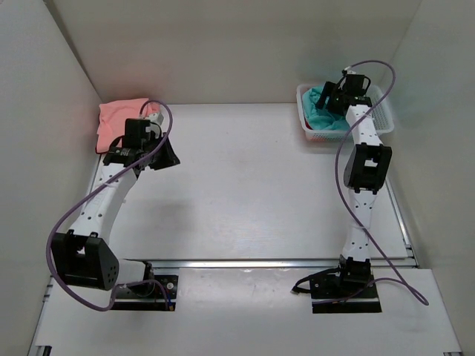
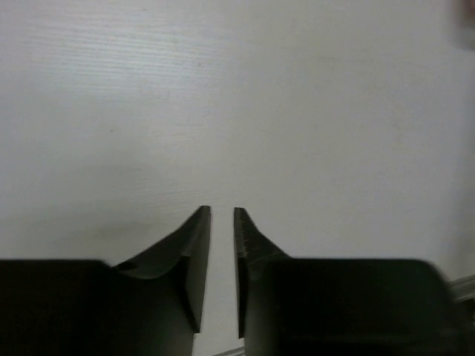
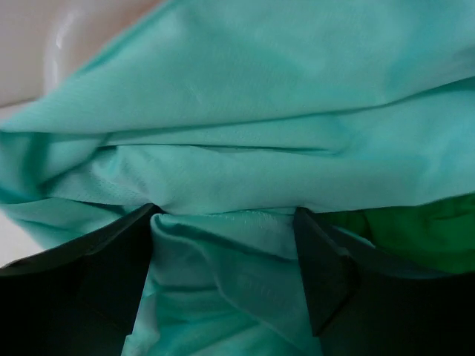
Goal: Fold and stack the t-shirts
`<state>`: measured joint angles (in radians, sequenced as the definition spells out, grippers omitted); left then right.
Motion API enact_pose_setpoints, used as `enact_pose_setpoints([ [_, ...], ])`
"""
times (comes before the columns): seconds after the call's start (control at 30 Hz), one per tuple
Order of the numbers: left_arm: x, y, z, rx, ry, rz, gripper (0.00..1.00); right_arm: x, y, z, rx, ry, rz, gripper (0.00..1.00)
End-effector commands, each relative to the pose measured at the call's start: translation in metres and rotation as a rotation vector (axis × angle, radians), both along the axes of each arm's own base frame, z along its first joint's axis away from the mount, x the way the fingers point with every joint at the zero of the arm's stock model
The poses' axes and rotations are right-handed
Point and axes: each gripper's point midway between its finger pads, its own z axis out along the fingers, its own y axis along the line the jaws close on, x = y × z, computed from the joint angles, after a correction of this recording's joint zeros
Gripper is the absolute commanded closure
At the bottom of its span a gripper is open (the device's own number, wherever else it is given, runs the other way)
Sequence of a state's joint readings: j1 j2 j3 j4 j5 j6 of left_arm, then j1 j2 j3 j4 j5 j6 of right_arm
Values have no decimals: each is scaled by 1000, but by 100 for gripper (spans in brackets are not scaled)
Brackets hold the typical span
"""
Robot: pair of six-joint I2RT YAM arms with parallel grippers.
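Observation:
A salmon pink t-shirt lies folded at the table's far left corner. My left gripper hangs just to its right over bare table. In the left wrist view this gripper shows a narrow gap with nothing in it. A teal t-shirt lies crumpled in the white basket at the far right. My right gripper reaches down into it. Seen from the right wrist, that gripper is open wide and pressed into the teal t-shirt, a fold between its fingers. A dark green t-shirt peeks out beneath.
White walls enclose the table on the left, back and right. The basket stands against the right wall. A metal rail crosses the table just beyond both arm bases.

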<state>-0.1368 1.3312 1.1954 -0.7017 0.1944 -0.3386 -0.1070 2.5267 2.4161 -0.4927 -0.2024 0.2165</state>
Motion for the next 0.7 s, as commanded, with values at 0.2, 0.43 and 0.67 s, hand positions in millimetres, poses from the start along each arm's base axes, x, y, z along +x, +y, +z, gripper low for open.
enact_pose_setpoints([
  [0.2, 28, -34, 53, -62, -196, -116, 100, 16, -3, 87, 12, -209, 28, 100],
  [0.43, 13, -60, 58, 12, -216, -186, 100, -50, 27, 358, -30, -823, 52, 100],
  [0.67, 4, -67, 49, -14, -192, -179, 100, -218, 131, 532, 56, -1321, 318, 99],
])
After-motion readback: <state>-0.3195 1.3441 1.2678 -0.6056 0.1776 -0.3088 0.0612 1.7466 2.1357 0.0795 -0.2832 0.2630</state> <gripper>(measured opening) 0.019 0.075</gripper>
